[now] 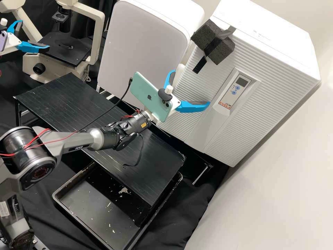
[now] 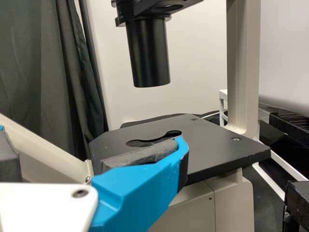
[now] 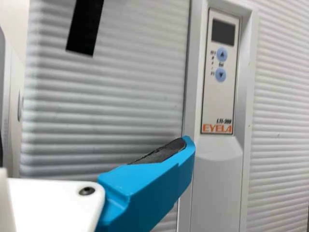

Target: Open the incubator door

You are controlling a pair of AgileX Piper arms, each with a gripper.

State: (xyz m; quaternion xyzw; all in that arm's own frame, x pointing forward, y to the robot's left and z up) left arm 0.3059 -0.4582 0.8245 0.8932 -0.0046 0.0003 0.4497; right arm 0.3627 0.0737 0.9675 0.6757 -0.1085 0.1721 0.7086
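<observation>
ribbed matt incubator front (image 1: 199, 86), rough dark foam (image 1: 223, 52), creased cloth (image 1: 196, 201)

High view overlooks incubator (image 1: 274, 86) and microscope (image 1: 57, 50), which wrist views face up close.

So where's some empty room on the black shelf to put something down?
Two bare bits of black shelf: the end nearest the microscope, up to the phone's cable; and the end over the tray, past the looped cable. It's crowded in the middle, under the right arm, and by the incubator, where the right gripper is.
</observation>
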